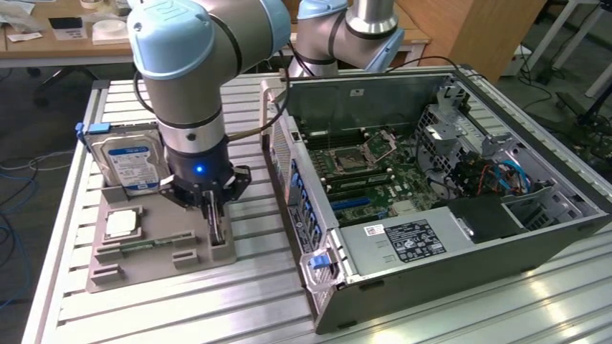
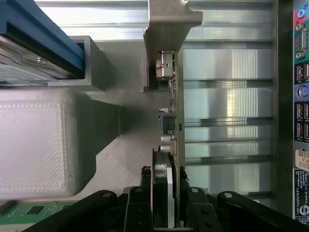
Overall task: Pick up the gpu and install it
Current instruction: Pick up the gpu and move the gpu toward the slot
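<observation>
The gpu [image 2: 170, 121] stands on edge in a slot of the grey holder tray [image 2: 125, 159]. I see it edge-on: green board, black fan side, silvery end bracket [image 2: 166, 24] at its far end. My gripper [image 2: 165, 205] straddles the card's near end, its black fingers [image 2: 143, 198] pressed against both faces, so it is shut on the card. In the exterior view the gripper [image 1: 214, 215] points straight down onto the gpu [image 1: 219, 238] at the tray's edge nearest the open computer case [image 1: 431, 236]. The card still sits in the tray.
The tray [image 1: 134, 276] also carries an upright hard drive [image 1: 129, 161], a square processor chip [image 1: 122, 223] and a green memory stick [image 1: 143, 246]. The case lies open, motherboard [image 1: 368, 175] facing up, on the ribbed metal table [image 1: 249, 301]. A second arm [image 1: 354, 29] stands behind.
</observation>
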Tool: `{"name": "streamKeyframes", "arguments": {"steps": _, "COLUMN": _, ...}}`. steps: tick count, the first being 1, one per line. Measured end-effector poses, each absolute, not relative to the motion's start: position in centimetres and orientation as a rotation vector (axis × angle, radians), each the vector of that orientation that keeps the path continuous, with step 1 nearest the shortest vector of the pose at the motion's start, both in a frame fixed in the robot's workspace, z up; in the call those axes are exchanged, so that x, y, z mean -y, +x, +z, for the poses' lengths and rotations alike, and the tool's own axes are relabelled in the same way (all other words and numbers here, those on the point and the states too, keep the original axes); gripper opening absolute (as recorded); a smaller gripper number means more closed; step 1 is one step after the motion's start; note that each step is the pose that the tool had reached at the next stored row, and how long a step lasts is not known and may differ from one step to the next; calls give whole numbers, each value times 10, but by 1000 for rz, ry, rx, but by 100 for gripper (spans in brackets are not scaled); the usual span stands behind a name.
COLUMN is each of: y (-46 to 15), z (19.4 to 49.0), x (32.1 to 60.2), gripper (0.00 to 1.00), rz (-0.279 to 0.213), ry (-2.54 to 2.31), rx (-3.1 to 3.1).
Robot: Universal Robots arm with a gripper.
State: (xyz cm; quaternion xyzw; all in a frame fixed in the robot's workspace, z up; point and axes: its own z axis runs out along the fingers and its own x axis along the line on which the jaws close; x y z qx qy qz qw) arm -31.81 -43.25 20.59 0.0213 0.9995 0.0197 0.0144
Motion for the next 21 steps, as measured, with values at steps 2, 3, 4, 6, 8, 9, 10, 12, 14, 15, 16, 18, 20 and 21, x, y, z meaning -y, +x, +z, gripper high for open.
{"name": "streamKeyframes", "arguments": {"steps": 2, "y": -318, "z": 206, "x": 432, "gripper": 33, "rz": 61, "ry": 66, "rx": -3111}}
{"name": "streamKeyframes", "arguments": {"steps": 3, "y": -317, "z": 206, "x": 432, "gripper": 33, "rz": 61, "ry": 66, "rx": -3111}}
{"name": "streamKeyframes", "arguments": {"steps": 4, "y": -317, "z": 206, "x": 432, "gripper": 33, "rz": 61, "ry": 66, "rx": -3112}}
{"name": "streamKeyframes", "arguments": {"steps": 6, "y": -317, "z": 206, "x": 432, "gripper": 33, "rz": 61, "ry": 66, "rx": -3112}}
{"name": "streamKeyframes", "arguments": {"steps": 8, "y": -317, "z": 206, "x": 432, "gripper": 33, "rz": 61, "ry": 66, "rx": -3112}}
{"name": "streamKeyframes", "arguments": {"steps": 9, "y": -317, "z": 206, "x": 432, "gripper": 31, "rz": 61, "ry": 66, "rx": -3111}}
{"name": "streamKeyframes", "arguments": {"steps": 10, "y": -317, "z": 206, "x": 432, "gripper": 31, "rz": 61, "ry": 66, "rx": -3112}}
{"name": "streamKeyframes", "arguments": {"steps": 12, "y": -316, "z": 206, "x": 432, "gripper": 28, "rz": 61, "ry": 66, "rx": -3111}}
{"name": "streamKeyframes", "arguments": {"steps": 14, "y": -316, "z": 206, "x": 432, "gripper": 28, "rz": 61, "ry": 66, "rx": -3112}}
{"name": "streamKeyframes", "arguments": {"steps": 15, "y": -316, "z": 206, "x": 432, "gripper": 28, "rz": 61, "ry": 66, "rx": -3111}}
{"name": "streamKeyframes", "arguments": {"steps": 16, "y": -316, "z": 206, "x": 432, "gripper": 28, "rz": 61, "ry": 66, "rx": -3112}}
{"name": "streamKeyframes", "arguments": {"steps": 18, "y": -316, "z": 206, "x": 432, "gripper": 28, "rz": 61, "ry": 66, "rx": -3112}}
{"name": "streamKeyframes", "arguments": {"steps": 20, "y": -316, "z": 207, "x": 432, "gripper": 28, "rz": 61, "ry": 66, "rx": -3111}}
{"name": "streamKeyframes", "arguments": {"steps": 21, "y": -316, "z": 208, "x": 432, "gripper": 28, "rz": 61, "ry": 66, "rx": -3112}}
